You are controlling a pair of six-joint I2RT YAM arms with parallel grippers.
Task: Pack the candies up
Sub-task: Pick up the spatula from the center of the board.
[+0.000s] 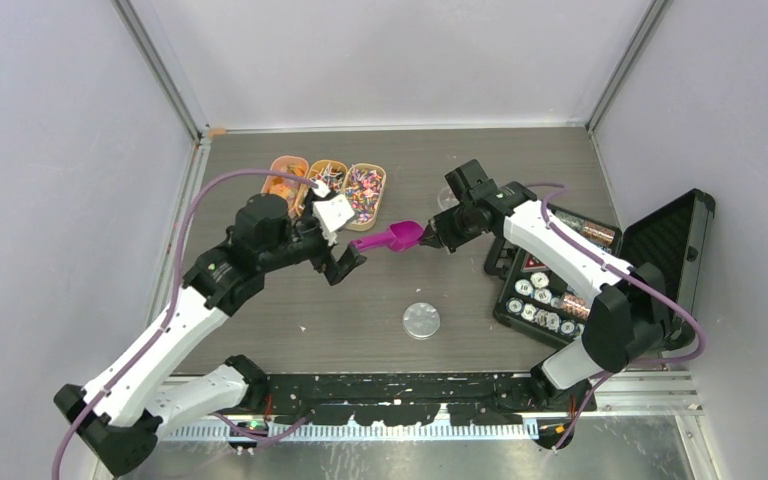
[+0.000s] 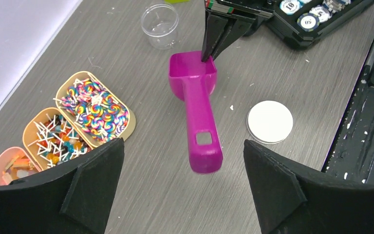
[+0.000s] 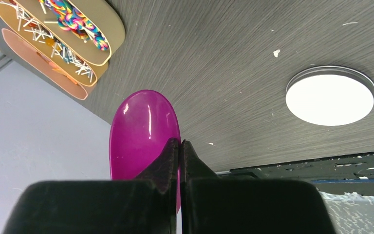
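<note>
My right gripper [image 3: 180,142] is pinched tight on the bowl wall of a magenta scoop [image 2: 199,117]. My left gripper [image 1: 345,262] is spread wide and holds nothing.

The candies [image 2: 95,108] sit in the lower left of my left wrist view, and at upper centre-left in the top view. They are tiny. One batch is rainbow swirls of pink, blue, white and yellow on thin white sticks. The next is a looser jumble of orange, blue and red pieces among many sticks. The last few are orange and half cut off by my finger.

They fill three oval trays [image 2: 129,117] lying side by side and touching, two tan and one pink.

Right of the trays the scoop points its bowl towards the upper middle of the frame, with its handle end reaching between my left fingers. A white round lid [image 2: 270,122] lies flat just right of the handle. A clear cup [image 2: 159,24] stands at the upper edge, left of the scoop bowl. An open black case [image 1: 560,290] of poker chips fills the right side of the grey table [image 1: 290,330].
</note>
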